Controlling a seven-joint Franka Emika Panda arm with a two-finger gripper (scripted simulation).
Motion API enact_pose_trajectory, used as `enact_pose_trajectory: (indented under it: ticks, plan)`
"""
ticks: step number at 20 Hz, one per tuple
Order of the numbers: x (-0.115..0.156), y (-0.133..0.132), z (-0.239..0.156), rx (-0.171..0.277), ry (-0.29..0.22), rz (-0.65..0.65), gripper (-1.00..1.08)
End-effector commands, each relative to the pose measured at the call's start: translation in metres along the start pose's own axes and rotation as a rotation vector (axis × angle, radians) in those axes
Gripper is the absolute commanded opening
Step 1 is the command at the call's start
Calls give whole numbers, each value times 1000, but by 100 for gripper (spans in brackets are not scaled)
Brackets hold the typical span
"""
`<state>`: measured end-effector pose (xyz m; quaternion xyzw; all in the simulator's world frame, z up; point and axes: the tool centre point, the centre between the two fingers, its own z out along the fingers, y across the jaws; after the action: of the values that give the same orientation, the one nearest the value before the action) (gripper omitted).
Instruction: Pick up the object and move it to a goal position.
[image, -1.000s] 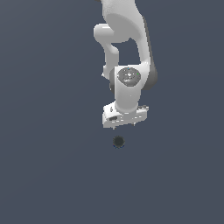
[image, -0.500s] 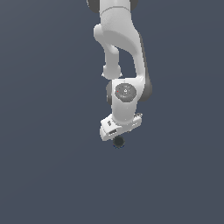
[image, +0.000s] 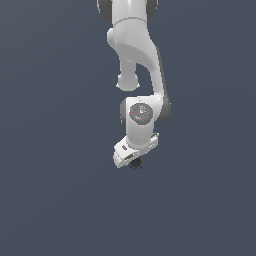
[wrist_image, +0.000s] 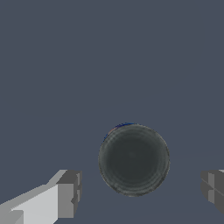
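Observation:
The object (wrist_image: 133, 159) is a small round blackish thing with a bluish edge and a paler rim, lying on the dark grey floor. In the wrist view it sits between my two fingertips (wrist_image: 68, 194), which stand wide apart with gaps on both sides. My gripper (wrist_image: 140, 190) is open and empty. In the exterior view the white gripper (image: 134, 161) hangs low over the object (image: 135, 164), which is partly hidden by it; most of its dark top shows below the hand.
The floor (image: 50, 200) is a plain dark grey surface on all sides. The white arm (image: 137, 60) comes down from the top of the exterior view. Nothing else shows.
The arm has come down and tilted, and the gripper has moved over the object. The object, in plain sight below the gripper before, is now partly covered by it.

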<state>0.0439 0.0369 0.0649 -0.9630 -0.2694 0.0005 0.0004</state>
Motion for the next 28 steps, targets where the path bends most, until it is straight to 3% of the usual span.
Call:
enact_pose_trajectory:
  ticks: [1,20,21,28]
  plan:
    - [1,1,1,-1,1,-8,100]
    - [1,1,51,-1,1,-8,100]
    - [1,1,51,-1,1,-8,-100]
    - [1,1,51,-1,1,-8,-100]
